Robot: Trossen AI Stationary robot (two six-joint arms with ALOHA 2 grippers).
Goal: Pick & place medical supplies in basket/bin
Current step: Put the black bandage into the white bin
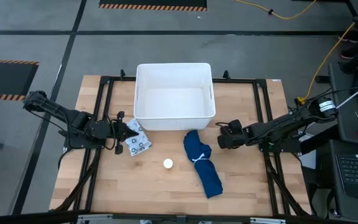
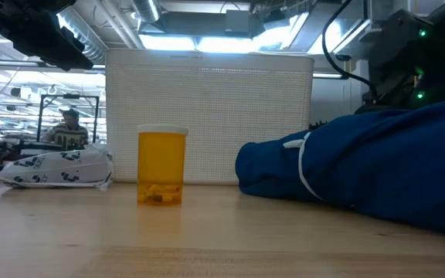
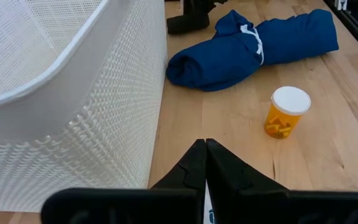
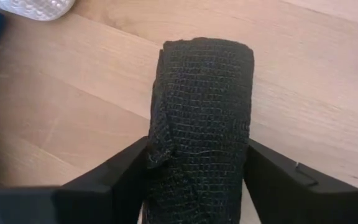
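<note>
The white tub [image 1: 174,93] stands at the far middle of the wooden desk [image 1: 241,186], and nothing shows inside it from above, so the task looks barely begun. The dark-blue cloth bundle [image 1: 202,163], tied with a white band, lies on the desk just in front of the tub's right corner, running toward the near edge. The right pincer [image 1: 224,138] sits low beside the bundle's far end, and its wrist view shows a roll of black wrap [image 4: 201,124] standing between the two fingers, which flank it closely on both sides; whether they press it firmly yet cannot be told. The step in hand appears to be securing that roll, and doing it well would mean squeezing squarely across its middle, since the crinkled, soft wrap may deform or slip if pinched near one end, and then lifting straight up so the fingers do not drag the bundle beside it. From there the tub rim is close, so a short rise and carry over the rolled edge should do. The left pincer [image 3: 202,167] is shut with nothing seen between its fingers, resting near the tub's left front corner by the patterned packet [image 1: 138,143]. The small amber bottle with a white cap [image 3: 286,112] stands upright on open desk between packet and bundle.
</note>
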